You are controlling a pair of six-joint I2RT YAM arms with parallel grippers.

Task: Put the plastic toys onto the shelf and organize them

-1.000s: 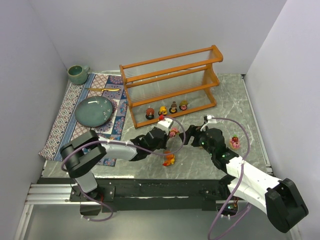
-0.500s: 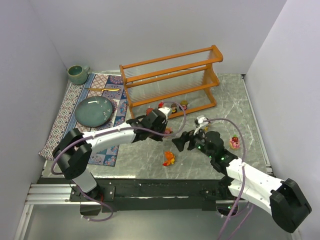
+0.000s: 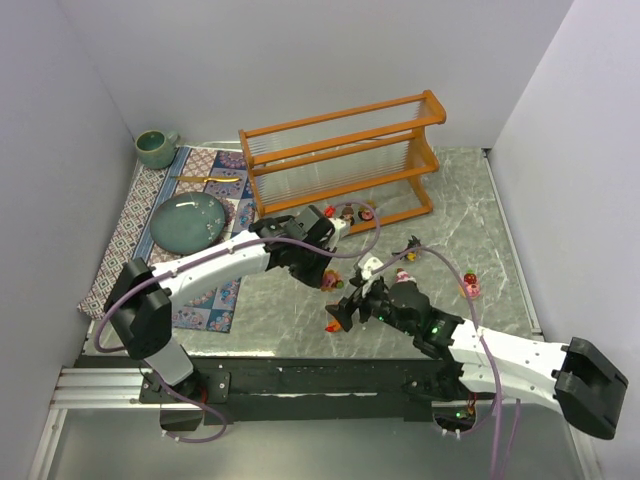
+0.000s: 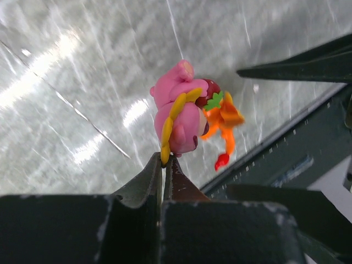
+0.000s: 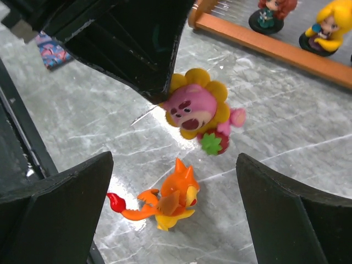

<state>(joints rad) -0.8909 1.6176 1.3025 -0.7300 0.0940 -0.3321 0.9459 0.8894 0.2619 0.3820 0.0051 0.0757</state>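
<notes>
Gripping now: left gripper (image 4: 163, 165) pinched tight on the pink toy (image 4: 179, 118) by its yellow frill, holding it well above the table, it seems.
Hovering: right gripper (image 5: 174, 176), jaws spread wide and nothing held, straddles the orange toy (image 5: 168, 203) lying on its side below.
Doing it well: move nearly level to the pink toy in the left gripper, and close gently to take it over. Mind the left gripper just beside!
Shelf (image 3: 340, 165): far side, at least 2 figurines (image 5: 269, 14) on its bottom tier. 3 more toys sit apart at right.
Surface: glossy grey marble table (image 3: 450, 200), likely slippery.
Room: plain white walls (image 3: 300, 60), patterned mat (image 3: 130, 230) at left.
</notes>
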